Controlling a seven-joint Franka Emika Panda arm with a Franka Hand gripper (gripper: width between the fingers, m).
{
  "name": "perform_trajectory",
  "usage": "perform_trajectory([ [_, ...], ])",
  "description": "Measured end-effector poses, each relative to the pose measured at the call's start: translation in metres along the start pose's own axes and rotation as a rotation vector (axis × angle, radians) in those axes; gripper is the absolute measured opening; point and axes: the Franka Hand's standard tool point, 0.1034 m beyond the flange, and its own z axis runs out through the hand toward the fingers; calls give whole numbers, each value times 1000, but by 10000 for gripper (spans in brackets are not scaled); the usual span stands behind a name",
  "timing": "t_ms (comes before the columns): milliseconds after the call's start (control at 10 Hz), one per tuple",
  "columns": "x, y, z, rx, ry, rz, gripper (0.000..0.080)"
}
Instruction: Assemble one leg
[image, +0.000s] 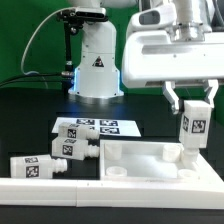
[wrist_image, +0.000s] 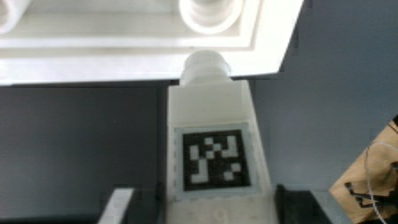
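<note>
Pinching the leg (image: 194, 128) between its two fingers, the gripper (image: 193, 108) holds it upright over the corner of the panel (image: 140, 158) on the exterior view's right. The leg is a white blocky post with a black-and-white square tag on its face. In the wrist view its narrower rounded stub (wrist_image: 208, 68) points at the panel's rim, and whether they touch cannot be told. Inside the tray-like panel sits a low round boss (image: 118, 172). Other legs (image: 35, 167) lie just beside its opposite end.
</note>
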Motion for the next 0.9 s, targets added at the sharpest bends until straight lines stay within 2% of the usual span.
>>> perform_trajectory([
  [100,-3,3,3,-5,-2,1,287],
  [900,-28,-6,21,-4,-33,-17,287],
])
